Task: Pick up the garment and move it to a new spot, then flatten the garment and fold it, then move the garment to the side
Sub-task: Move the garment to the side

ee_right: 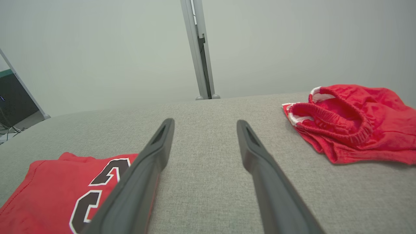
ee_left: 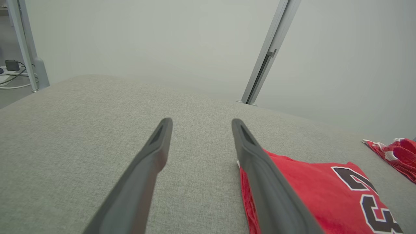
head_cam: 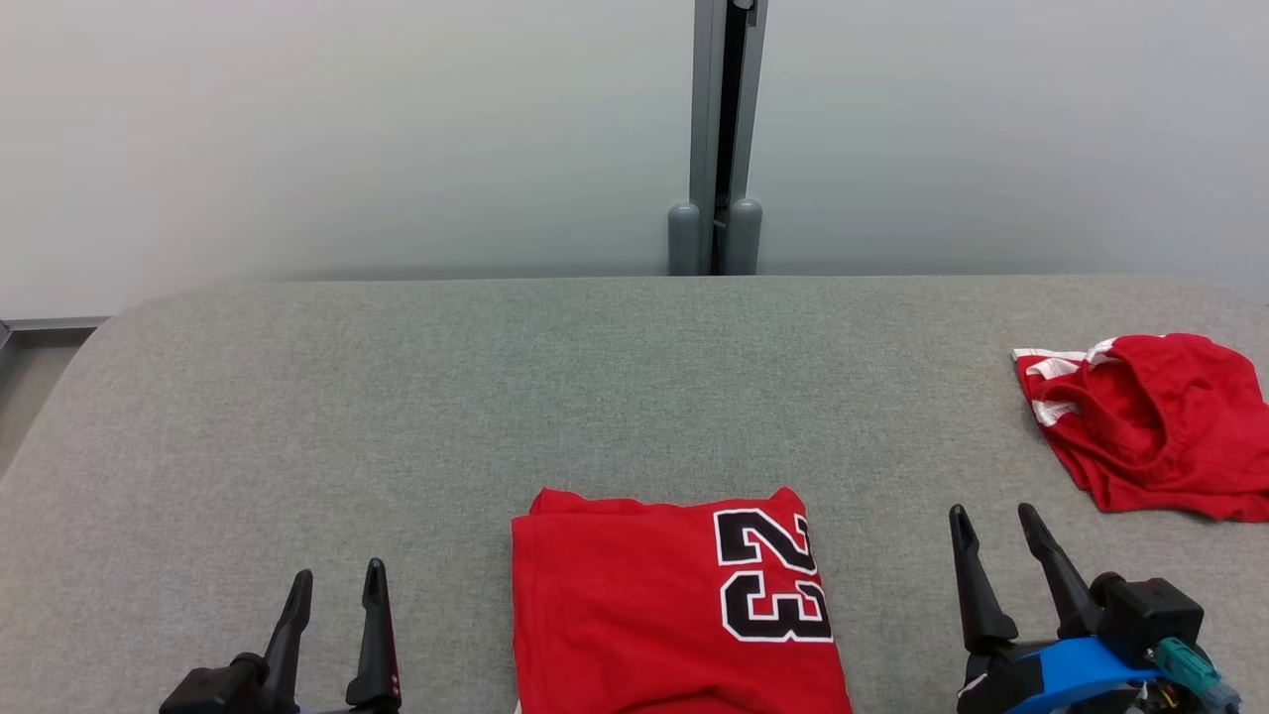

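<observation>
A red garment [head_cam: 634, 605] printed with a black "23" lies folded flat at the near middle of the grey padded table [head_cam: 496, 397]. It also shows in the left wrist view [ee_left: 312, 185] and the right wrist view [ee_right: 55, 182]. A second red garment [head_cam: 1160, 426] with white trim lies crumpled at the table's right side, seen closer in the right wrist view [ee_right: 357, 130]. My left gripper [head_cam: 339, 570] hovers open and empty left of the folded garment, its own view showing spread fingers [ee_left: 201, 121]. My right gripper [head_cam: 991, 511] stands open and empty between the two garments [ee_right: 204, 121].
A grey metal post [head_cam: 716, 139] rises behind the table's far edge against a pale wall. The table's far left corner is rounded, with floor beyond it. Cables and a small box [ee_left: 13, 71] lie on the floor past that side.
</observation>
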Robot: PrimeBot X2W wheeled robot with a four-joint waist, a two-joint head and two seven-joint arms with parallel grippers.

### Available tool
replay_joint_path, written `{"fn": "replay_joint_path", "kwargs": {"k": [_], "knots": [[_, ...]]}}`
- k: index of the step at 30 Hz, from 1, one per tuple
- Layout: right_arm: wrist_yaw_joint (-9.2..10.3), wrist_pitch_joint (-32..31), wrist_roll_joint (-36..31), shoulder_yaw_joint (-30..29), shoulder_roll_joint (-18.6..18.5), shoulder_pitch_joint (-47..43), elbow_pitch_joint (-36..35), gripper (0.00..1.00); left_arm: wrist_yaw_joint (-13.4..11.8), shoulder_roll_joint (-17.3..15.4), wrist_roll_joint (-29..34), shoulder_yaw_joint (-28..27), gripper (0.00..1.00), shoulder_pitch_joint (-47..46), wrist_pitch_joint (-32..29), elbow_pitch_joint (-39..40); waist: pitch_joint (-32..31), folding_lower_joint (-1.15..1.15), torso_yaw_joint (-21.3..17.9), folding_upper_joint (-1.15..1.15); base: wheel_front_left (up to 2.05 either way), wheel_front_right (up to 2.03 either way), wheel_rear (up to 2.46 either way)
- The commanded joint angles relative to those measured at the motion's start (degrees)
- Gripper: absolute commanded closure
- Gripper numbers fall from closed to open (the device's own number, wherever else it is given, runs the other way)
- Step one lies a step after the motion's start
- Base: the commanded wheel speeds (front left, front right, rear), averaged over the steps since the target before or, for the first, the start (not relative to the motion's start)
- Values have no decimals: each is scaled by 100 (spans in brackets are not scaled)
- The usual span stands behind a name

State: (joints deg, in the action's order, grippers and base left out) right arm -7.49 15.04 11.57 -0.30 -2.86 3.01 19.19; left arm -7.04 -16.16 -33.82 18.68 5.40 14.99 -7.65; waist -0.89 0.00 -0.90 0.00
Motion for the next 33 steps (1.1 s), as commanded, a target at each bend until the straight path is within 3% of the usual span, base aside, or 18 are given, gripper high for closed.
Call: {"fn": "replay_joint_path", "kwargs": {"k": [1,15,26,33], "knots": [[0,17,-16,11,-7,-72,-20,0,22,-6,24,-35,0,5,23,-16,0,0,7,0,0,0,0],[0,-348,-274,271,-6,271,-62,0,13,-60,61,-23,0,-101,24,-32,86,0,29,0,0,0,0],[0,-2679,-254,741,-11,863,247,0,-34,-14,103,-3,0,-265,19,-20,325,0,284,0,0,0,0],[0,-3283,-246,744,-8,956,833,0,-9,43,116,-46,0,-342,22,-79,462,0,569,0,0,0,0]]}}
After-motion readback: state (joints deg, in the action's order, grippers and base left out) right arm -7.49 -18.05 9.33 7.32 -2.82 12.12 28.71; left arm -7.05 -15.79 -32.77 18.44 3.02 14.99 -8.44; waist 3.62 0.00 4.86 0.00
